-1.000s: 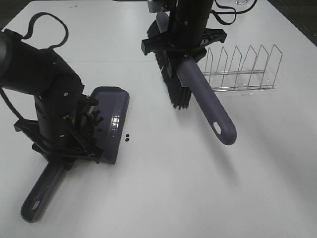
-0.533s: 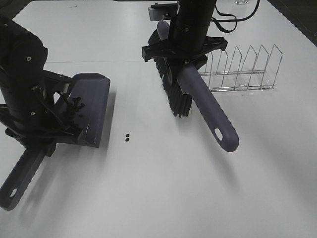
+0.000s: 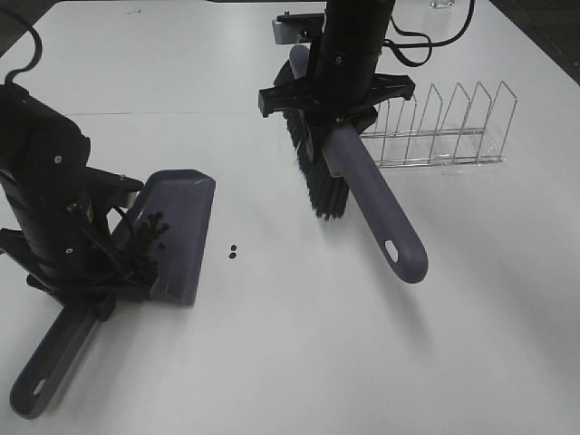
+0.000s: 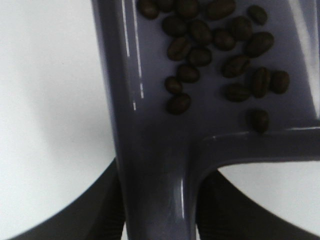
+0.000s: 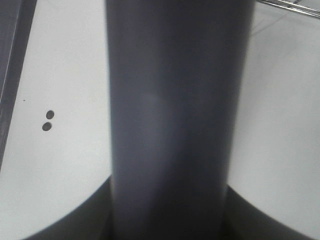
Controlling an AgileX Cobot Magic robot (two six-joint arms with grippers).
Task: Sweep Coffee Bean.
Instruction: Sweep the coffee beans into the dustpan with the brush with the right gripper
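Note:
The purple dustpan [image 3: 181, 227] sits at the left, and my left gripper [image 3: 91, 281] is shut on its handle [image 4: 160, 185]. Several coffee beans [image 4: 215, 45] lie in the pan near the handle end [image 3: 149, 231]. Two loose coffee beans [image 3: 233, 251] lie on the white table just right of the pan's lip, also seen in the right wrist view [image 5: 47, 121]. My right gripper [image 3: 333, 113] is shut on the purple brush handle [image 5: 172, 110]. The brush's black bristles [image 3: 319, 177] hang to the right of the loose beans, apart from them.
A wire rack [image 3: 444, 127] stands behind the brush at the right, close to the right arm. The brush handle's free end [image 3: 403, 254] juts toward the front right. The dustpan handle's end [image 3: 36, 390] lies near the front left edge.
The left arm carried the dustpan leftward, away from the two loose beans, then brought it a little back toward them. The brush has barely shifted.

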